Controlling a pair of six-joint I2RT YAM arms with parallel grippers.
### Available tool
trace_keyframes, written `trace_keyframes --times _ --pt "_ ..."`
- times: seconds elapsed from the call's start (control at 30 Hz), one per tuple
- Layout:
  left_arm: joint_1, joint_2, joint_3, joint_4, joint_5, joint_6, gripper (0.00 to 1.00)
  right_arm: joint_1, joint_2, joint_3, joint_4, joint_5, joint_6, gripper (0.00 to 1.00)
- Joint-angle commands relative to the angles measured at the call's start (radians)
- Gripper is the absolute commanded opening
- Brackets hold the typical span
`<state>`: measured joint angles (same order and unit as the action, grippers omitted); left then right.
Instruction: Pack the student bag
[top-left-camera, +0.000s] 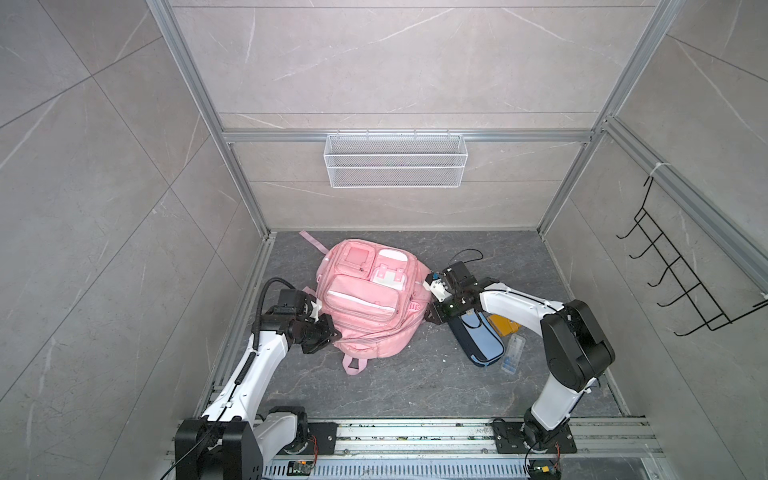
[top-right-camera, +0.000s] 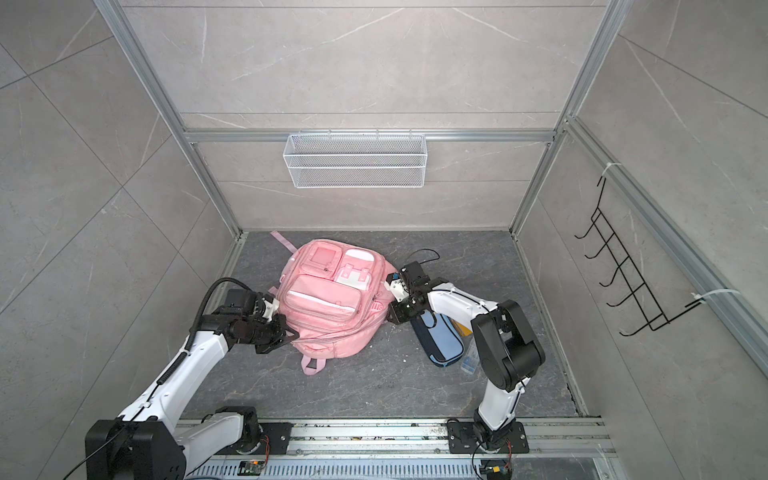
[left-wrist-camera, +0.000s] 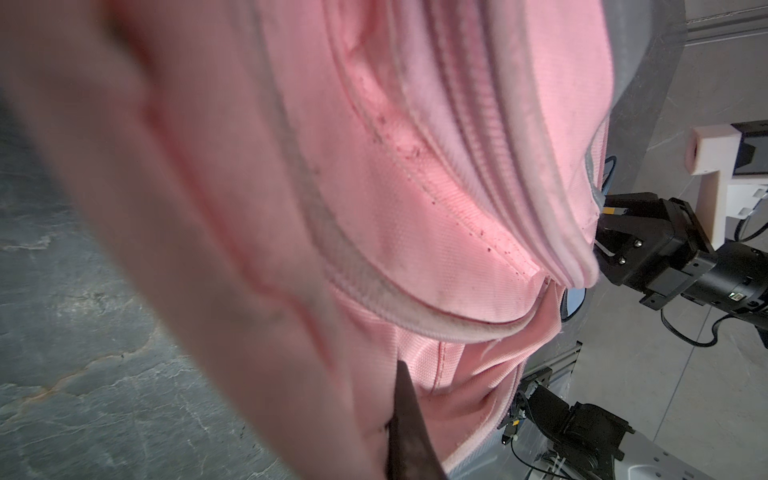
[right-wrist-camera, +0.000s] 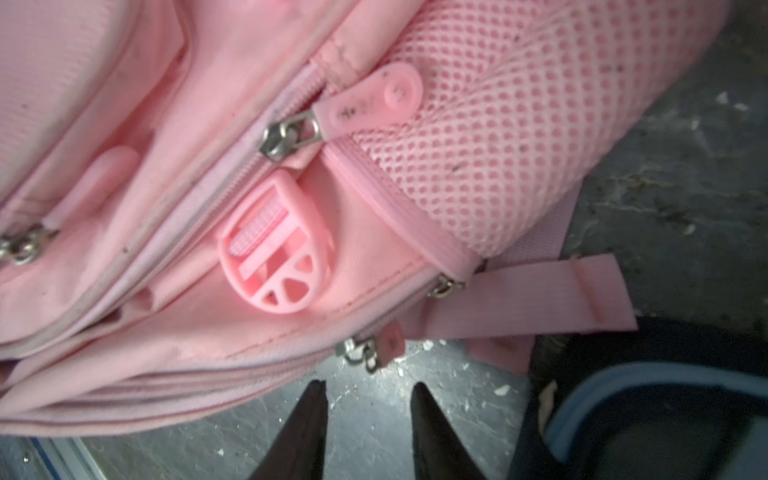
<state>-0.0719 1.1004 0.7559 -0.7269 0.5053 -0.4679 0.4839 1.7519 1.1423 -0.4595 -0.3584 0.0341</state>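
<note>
Pink, the student bag (top-left-camera: 365, 299) is laid on the worktop (top-left-camera: 415, 386) beside the pencil case (top-left-camera: 482, 336). Its corner is clenched by the left hand (top-left-camera: 331, 335); the right hand (right-wrist-camera: 368, 386) is seen released, empty, beside its zipper pulls (right-wrist-camera: 368, 353).

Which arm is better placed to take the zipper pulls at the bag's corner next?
Right. The right tool is open, with nothing between its tips, just short of the zipper pulls on the student bag. The left tool is shut, apparently on the bag's fabric on the opposite side, so it looks busy anchoring.
</note>
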Motion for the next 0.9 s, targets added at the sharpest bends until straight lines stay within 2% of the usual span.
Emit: trace_keyframes --times 0.0,0.2,0.3,0.53,0.6,0.67,0.87 --pt "0.005 -0.018 0.043 0.014 0.061 0.030 0.00 0.001 -0.097 0.009 -0.049 0.020 -0.023 0.42" --pt "0.004 -0.018 0.046 0.015 0.068 0.041 0.00 0.001 -0.177 0.051 -0.114 0.084 -0.047 0.49" --pt "0.004 -0.029 0.044 -0.006 0.055 0.058 0.00 0.000 -0.159 0.111 -0.157 0.098 -0.101 0.68" --pt "0.004 -0.032 0.034 0.011 0.073 0.039 0.00 0.001 0.005 0.274 -0.264 0.072 -0.308 0.72" --pt "0.004 -0.027 0.031 0.010 0.084 0.033 0.00 0.001 0.077 0.331 -0.300 0.084 -0.358 0.79" --pt "0.005 -0.027 0.028 0.011 0.100 0.019 0.00 0.001 0.130 0.384 -0.310 0.079 -0.379 0.87" --pt "0.004 -0.052 0.001 0.043 0.111 -0.042 0.00 0.001 0.214 0.478 -0.279 0.030 -0.396 0.91"
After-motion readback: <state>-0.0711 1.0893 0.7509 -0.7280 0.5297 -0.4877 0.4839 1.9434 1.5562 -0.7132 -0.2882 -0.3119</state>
